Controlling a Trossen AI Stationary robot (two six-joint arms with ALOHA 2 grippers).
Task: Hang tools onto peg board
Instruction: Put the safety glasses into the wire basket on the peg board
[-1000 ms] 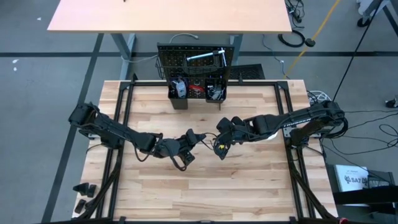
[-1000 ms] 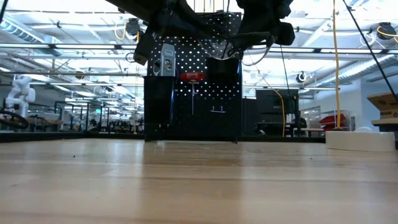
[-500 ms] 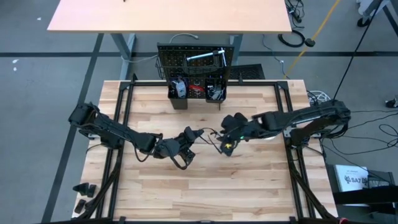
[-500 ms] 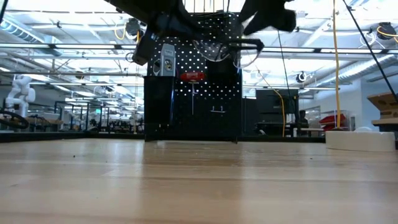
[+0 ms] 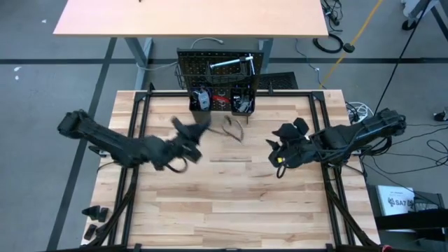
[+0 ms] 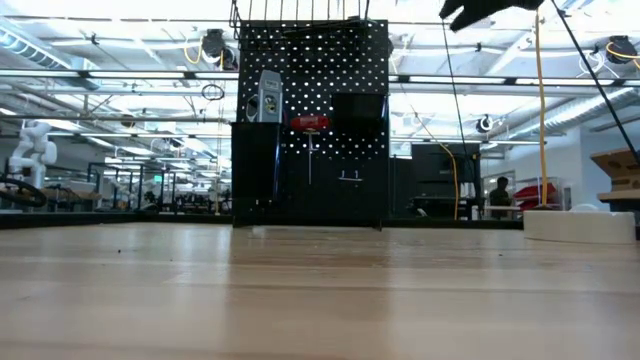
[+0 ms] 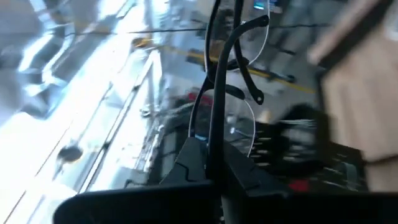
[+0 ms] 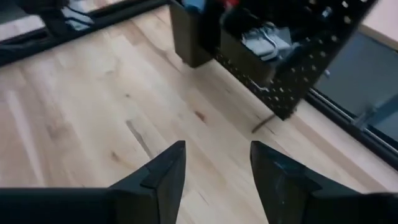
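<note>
The glasses [image 5: 234, 128], dark-framed with clear lenses [image 7: 231, 121], hang in the air just in front of the peg board [image 5: 220, 70]. My left gripper [image 5: 201, 131] is shut on them and stands high over the table's far middle. My right gripper [image 5: 278, 152] is open with nothing between its fingers [image 8: 214, 168], over the table's right half. It points down toward the boards near the peg board's foot [image 8: 298, 56]. The peg board [image 6: 310, 120] stands upright at the far edge, with a silver-blue level [image 5: 227, 64] hung on it and two black bins [image 5: 241, 101] holding tools. My left gripper pinches a dark bar of the glasses' frame [image 7: 211, 140] between its two fingers, beside one lens. The glasses stick out beyond the fingertips toward the peg board, lifted clear of the table. Whether that bar is a temple or the rim, I cannot tell.
A red-handled tool [image 6: 310, 122] and a silver one [image 6: 268, 97] hang on the peg board. A low white thing [image 6: 580, 224] lies at the table's right edge. A second tabletop [image 5: 189, 17] stands beyond the peg board. The bare boards [image 5: 224, 203] in the middle and near part offer free room.
Both grippers met at the glasses over the table's middle. My right gripper has let go and drawn back toward the right edge. My left gripper has risen and swung toward the far edge with the glasses, tipping up, so they now hang near the peg board.
</note>
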